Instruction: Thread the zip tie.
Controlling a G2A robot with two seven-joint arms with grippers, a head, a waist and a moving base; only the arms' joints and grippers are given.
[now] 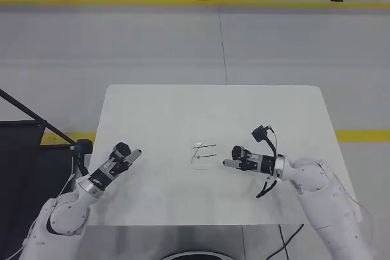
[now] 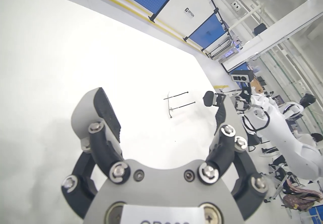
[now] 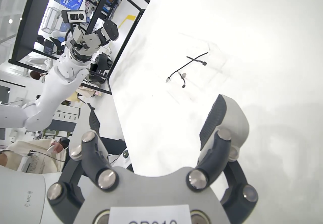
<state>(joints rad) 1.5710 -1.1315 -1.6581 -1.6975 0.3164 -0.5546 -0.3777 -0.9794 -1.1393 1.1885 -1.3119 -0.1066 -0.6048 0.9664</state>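
Grab stage: the zip ties (image 1: 205,156) lie in the middle of the bench (image 1: 149,110), nothing picked up yet. Left end effector (image 1: 132,155) and right end effector (image 1: 228,163) both gape wide and empty, so next up is probably a careful pinch on one thin tie.

My head camera looks down at an angle on the table (image 1: 182,110) and the zip ties (image 1: 203,153) from high up. My left wrist camera sits low, facing them from one side; my right wrist camera faces them from the opposite side, nearer. All three share them.
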